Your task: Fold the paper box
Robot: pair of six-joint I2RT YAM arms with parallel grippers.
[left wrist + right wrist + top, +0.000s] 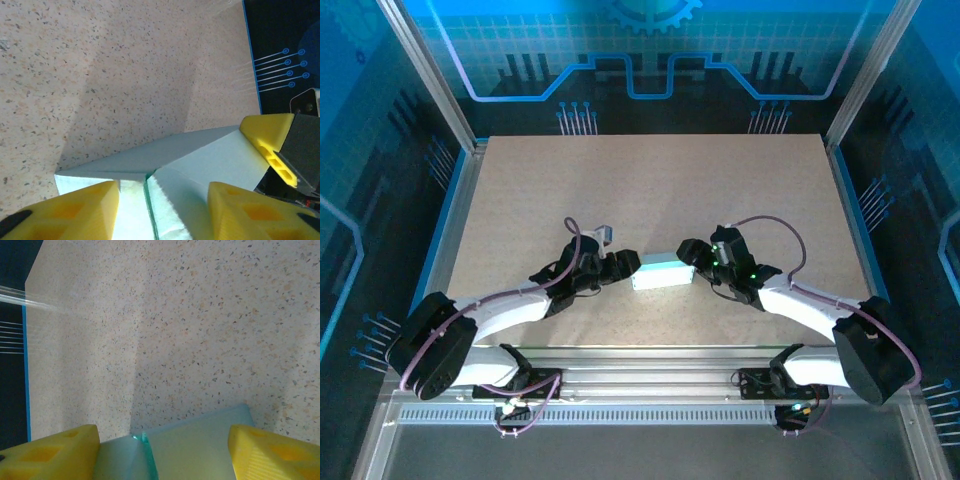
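**A:** Fig. 1. Where do we find the paper box, and in what state?

**B:** We find the paper box (663,271) held above the table (650,180), in its near half, between the 2 grippers. From above it reads as a closed rectangular body, not a flat sheet, so we judge the main folds done.

**A:** And the tools?

**B:** The right gripper (693,256) holds the box's right end. In its wrist view the card spans the whole gap between its 2 fingers (50,452). The left gripper (623,266) straddles the left end. Its fingers (70,210) flank the card, but we cannot tell whether they press it.

**A:** What is left?

**B:** In the left wrist view we note a seam (148,205) where 2 panels meet, 1 edge standing slightly proud. We judge that this end closure remains to be pressed home.
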